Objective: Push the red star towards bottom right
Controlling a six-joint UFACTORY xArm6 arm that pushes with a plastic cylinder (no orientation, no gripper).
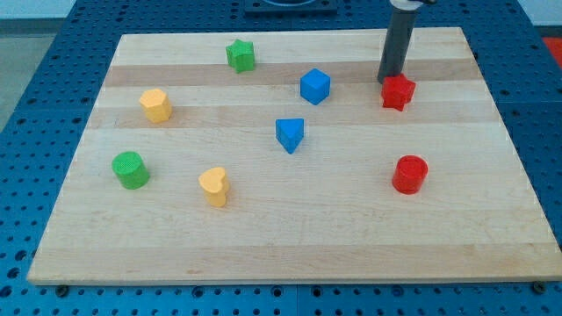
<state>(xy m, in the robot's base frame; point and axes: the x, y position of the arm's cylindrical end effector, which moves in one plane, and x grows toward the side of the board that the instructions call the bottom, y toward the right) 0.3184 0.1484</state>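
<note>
The red star [398,92] lies on the wooden board [290,246] at the view's upper right. My tip [387,82] is at the star's upper left edge, touching it or nearly so. The dark rod rises from there to the view's top edge. A red cylinder [409,174] stands below the star, toward the view's bottom right.
A blue cube [314,86] sits left of the star. A blue triangular block [290,135] lies at centre. A green star [241,55] is at top, a yellow hexagonal block [155,104] at left, a green cylinder [131,169] and a yellow heart [213,186] lower left.
</note>
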